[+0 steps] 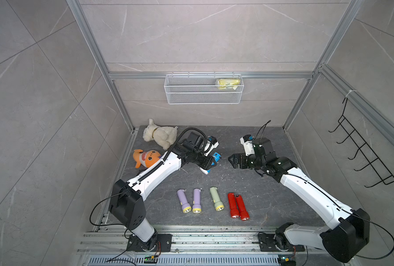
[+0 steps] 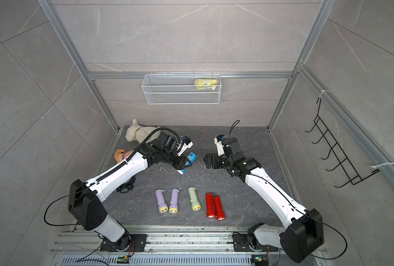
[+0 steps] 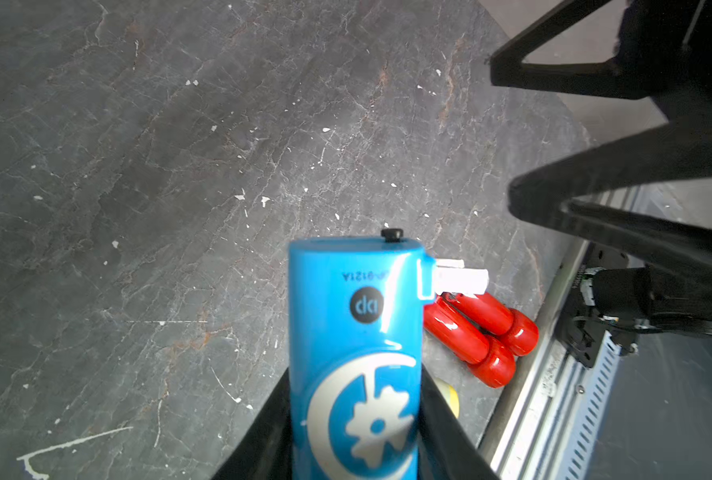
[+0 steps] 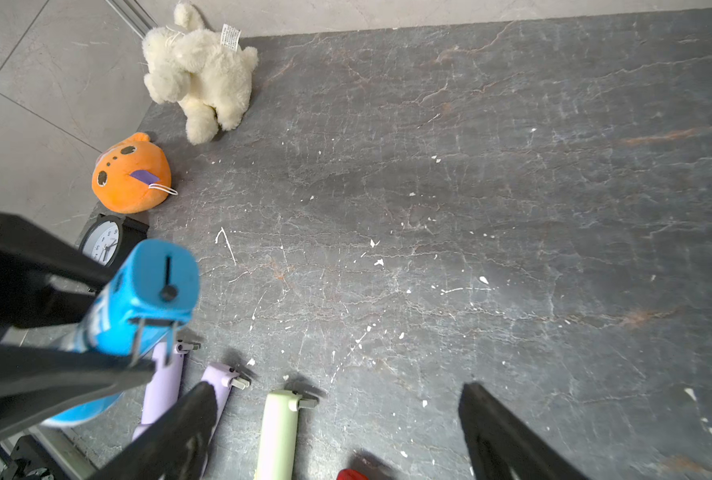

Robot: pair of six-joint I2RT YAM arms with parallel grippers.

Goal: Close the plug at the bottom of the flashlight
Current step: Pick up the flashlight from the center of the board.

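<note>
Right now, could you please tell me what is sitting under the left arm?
In a top view, a black alarm clock peeks out beneath the left arm, which covers most of it. The right wrist view shows its white dial, partly hidden by the left gripper.

plush dog [image 1: 160, 135] behind plush fish [image 1: 146, 159], far left — flashlight row [image 1: 216, 199] nearer front.

Bare tabletop [image 1: 228, 140] beyond flashlight row [image 1: 215, 198]
</note>
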